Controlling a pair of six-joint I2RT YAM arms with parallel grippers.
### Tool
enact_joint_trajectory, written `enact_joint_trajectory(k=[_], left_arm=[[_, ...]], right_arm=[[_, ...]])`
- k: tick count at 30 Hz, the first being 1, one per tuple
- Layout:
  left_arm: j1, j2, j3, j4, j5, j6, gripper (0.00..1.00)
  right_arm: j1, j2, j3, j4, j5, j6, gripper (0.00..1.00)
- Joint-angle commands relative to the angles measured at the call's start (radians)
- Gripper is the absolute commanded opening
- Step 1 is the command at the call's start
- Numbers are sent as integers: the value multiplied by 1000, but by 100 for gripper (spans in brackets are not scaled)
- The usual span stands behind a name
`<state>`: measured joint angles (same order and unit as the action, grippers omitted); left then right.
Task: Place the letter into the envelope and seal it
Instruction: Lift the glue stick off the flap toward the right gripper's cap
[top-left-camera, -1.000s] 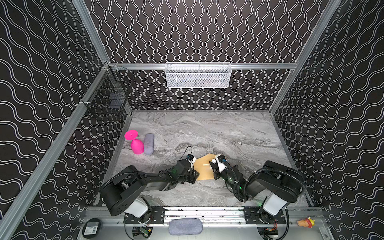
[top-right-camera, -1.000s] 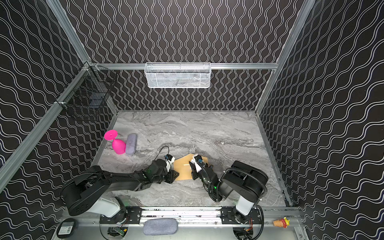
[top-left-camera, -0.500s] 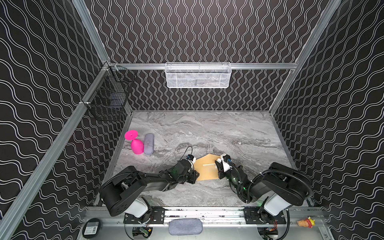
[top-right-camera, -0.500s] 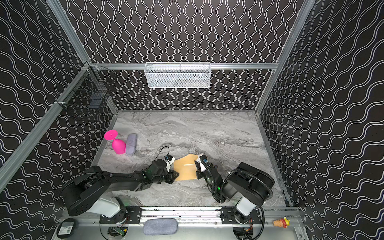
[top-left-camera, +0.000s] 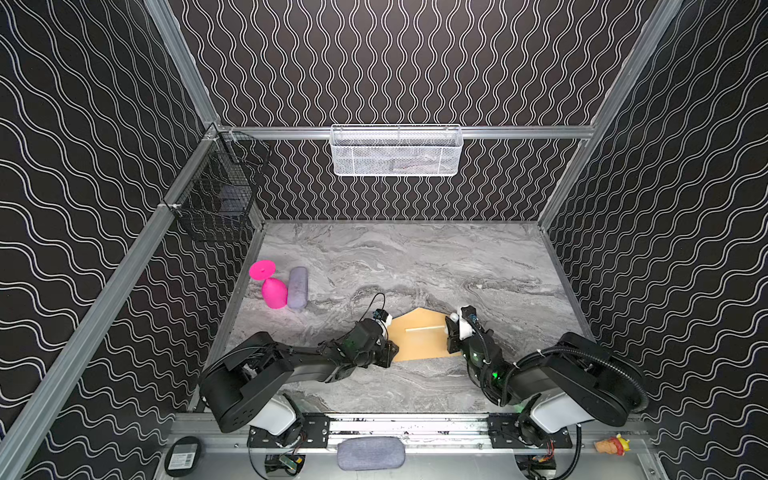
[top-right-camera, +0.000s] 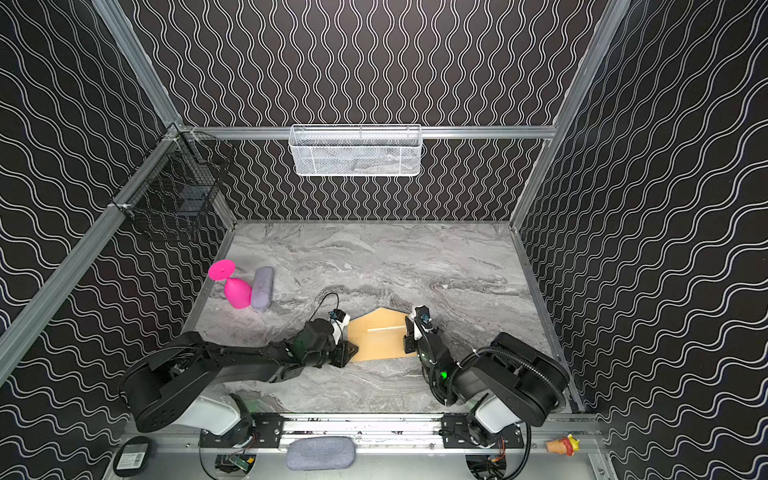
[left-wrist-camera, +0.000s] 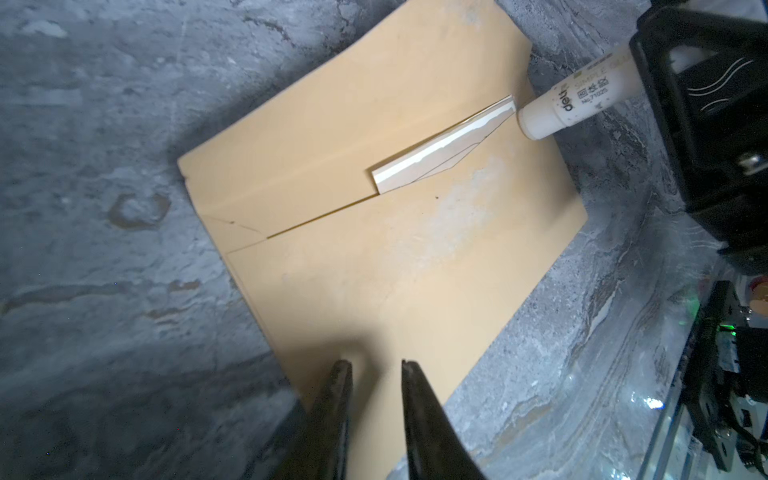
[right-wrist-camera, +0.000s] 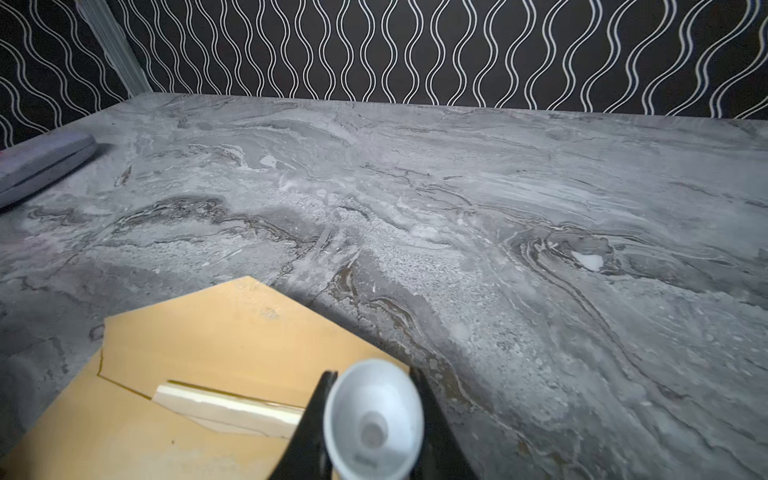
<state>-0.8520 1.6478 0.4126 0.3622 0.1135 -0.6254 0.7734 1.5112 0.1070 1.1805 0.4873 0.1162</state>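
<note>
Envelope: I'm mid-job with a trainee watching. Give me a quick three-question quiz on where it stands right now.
1. True or false: the flap of the envelope is already folded shut.
2. Fill in: a pale strip of the letter shows at the envelope's ____.
3. The right pincer holds: A) glue stick B) letter C) nothing.

Key: 1 false, the flap lies open on the table; 2 opening; 3 A.
</note>
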Motion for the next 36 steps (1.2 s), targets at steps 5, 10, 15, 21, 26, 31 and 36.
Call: enact_joint_trajectory(k=[5, 10, 15, 21, 26, 31, 36], left_arm=[[-19, 12, 2, -256, 8, 1, 28], [-31, 11, 23, -260, 8, 14, 30], [-44, -16, 65, -269, -3, 39, 35], [-68, -59, 94, -274, -22, 56, 44], [-84, -143, 64, -264, -47, 61, 50], [-91, -224, 35, -259, -57, 64, 52], [-94, -222, 15, -231, -36, 53, 53]], right_arm=[[-8, -74, 0, -73, 77, 34, 0], [-10, -130, 8, -107, 65, 15, 0], [-8, -186, 23, -175, -29, 4, 0], [3, -189, 25, -149, -155, -18, 0], [27, -179, 23, -128, -187, -26, 0], [50, -163, 33, -115, -207, -30, 0], [76, -152, 35, -88, -235, -42, 0]])
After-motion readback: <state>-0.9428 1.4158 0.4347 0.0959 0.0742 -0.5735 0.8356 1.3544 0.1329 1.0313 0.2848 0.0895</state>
